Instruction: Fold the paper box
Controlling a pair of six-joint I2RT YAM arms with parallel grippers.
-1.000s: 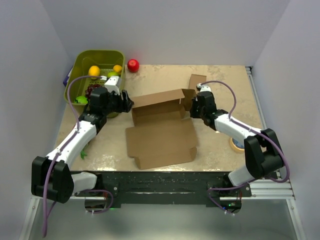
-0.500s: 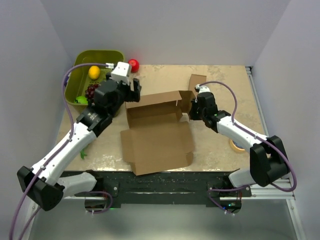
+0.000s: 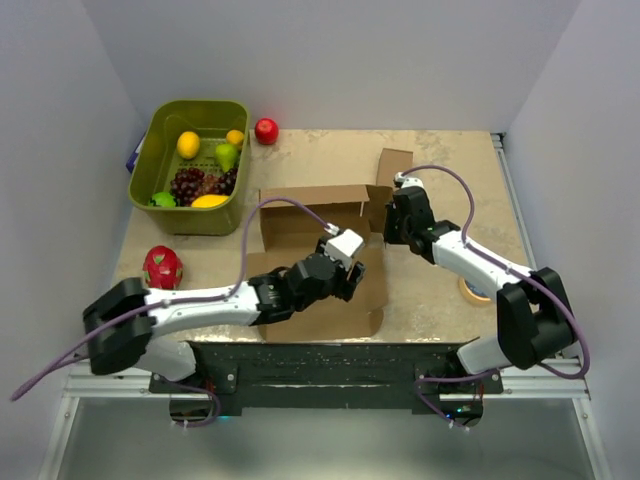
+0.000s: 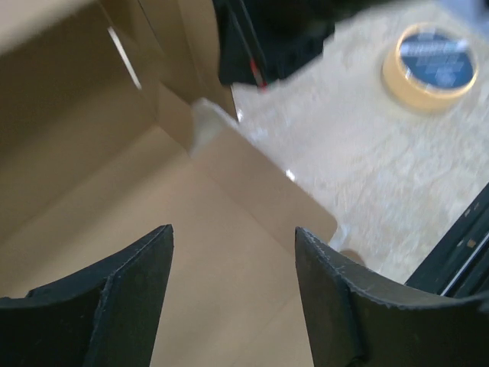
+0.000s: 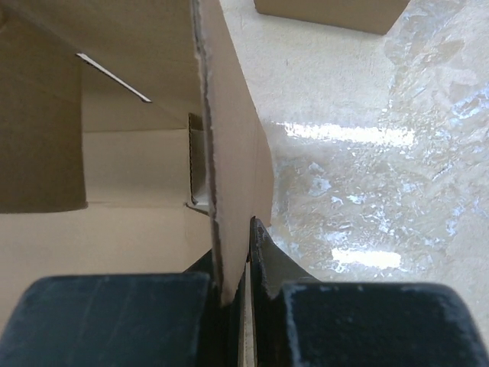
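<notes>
Box sits mid-counter, part-folded: back wall stands up along its 12 o'clock edge, floor lies flat, front flap lies flat toward 6. R gripper is at the box's 3 o'clock side, pinched tight on the edge of an upright side wall, w/ only the thin card between its fingers. In R wrist view that wall stands about vertical, w/ the box interior on its left and bare glossy counter on its right. L arm comes in low from 7 o'clock, across the front flap. L gripper is spread wide w/ nothing in it, over the box floor where it meets the small flap at the 4 o'clock corner. Its fingertips don't touch the card. Both grippers are at the box's 3 o'clock end, near each other but apart. Green bin at 10 o'clock holds fruit, incl. grapes. Red apple is just beside the bin's far corner, at 11. Dragon fruit lies at 8, near the L arm. Tape roll is at 4, partly hidden by the R arm. Small card piece is at 1, just past the R gripper.
</notes>
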